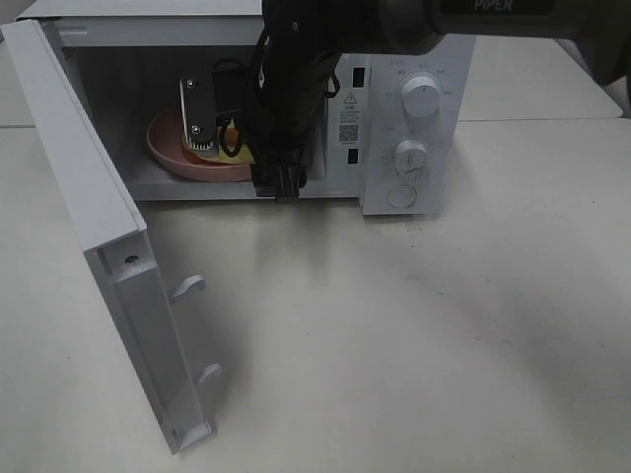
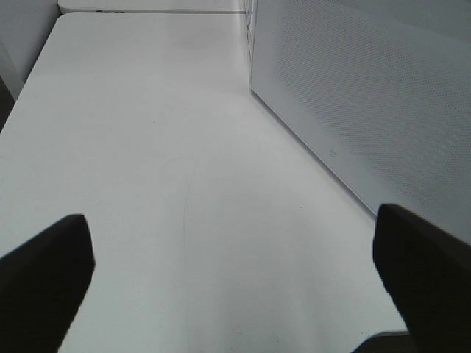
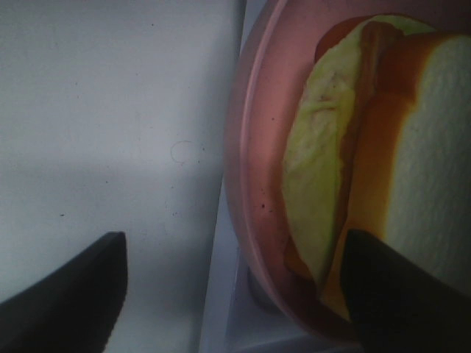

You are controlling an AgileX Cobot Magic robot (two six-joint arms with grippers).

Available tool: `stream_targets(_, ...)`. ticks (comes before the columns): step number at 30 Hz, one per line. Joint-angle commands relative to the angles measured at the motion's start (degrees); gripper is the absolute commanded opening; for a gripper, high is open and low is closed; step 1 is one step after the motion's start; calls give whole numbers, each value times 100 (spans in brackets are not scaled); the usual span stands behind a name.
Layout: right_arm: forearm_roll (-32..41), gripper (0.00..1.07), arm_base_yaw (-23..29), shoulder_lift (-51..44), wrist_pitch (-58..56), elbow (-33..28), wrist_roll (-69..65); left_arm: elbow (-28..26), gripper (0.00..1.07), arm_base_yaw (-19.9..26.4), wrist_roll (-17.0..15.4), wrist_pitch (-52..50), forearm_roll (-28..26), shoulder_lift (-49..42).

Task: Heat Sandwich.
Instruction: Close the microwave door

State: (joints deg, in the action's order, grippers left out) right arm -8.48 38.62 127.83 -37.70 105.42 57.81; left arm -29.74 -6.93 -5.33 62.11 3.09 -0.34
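We found the sandwich [image 3: 397, 147] on its pink plate [image 3: 254, 184] inside the microwave [image 1: 414, 59]. It lay directly ahead of the right hand [image 3: 234, 243], which had reached into the cavity. That hand stood wide, its two fingers well apart and closed on nothing. The plate's rim ran between them, and the sandwich sat close against one finger; we could not tell whether they touched.

The left hand [image 2: 232, 220] was wide too and empty. Only bare worktop [image 2: 184, 147] lay ahead of it, with the open microwave door's outer face off to one side.

We judged the loading step as good as done, since plate and sandwich rested on the cavity floor with no grip on them. The door [image 1: 89, 197] stood swung fully out. The two dials [image 1: 421, 97] were beside the right arm, outside the cavity, with nothing on them. By our reckoning, three things were left: drawing the right arm out of the cavity, shutting the door, and turning a dial to start the heating.
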Motion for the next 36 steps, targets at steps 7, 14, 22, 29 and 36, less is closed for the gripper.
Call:
stream_targets(7,-109,76,17,-722,504,-928,-350,11,98,11,-6,-74,-34,-126)
stream_targets(14,-109,76,17,-1261,854,-1753,-350,11,98,11,-6,-74,-34,-126)
stream_targets(22,-97,76,17,-1914,1152,-2790,-407,11,98,11,-6,-74,-34,-126)
stream_targets(29,-80,76,17,-2492,1261,-3592,-607,11,98,11,-6,-74,-34,-126)
stream_targets(36,-74,76,17,-3065,1272,-4257,-653,11,98,11,-6,-74,-34,-126)
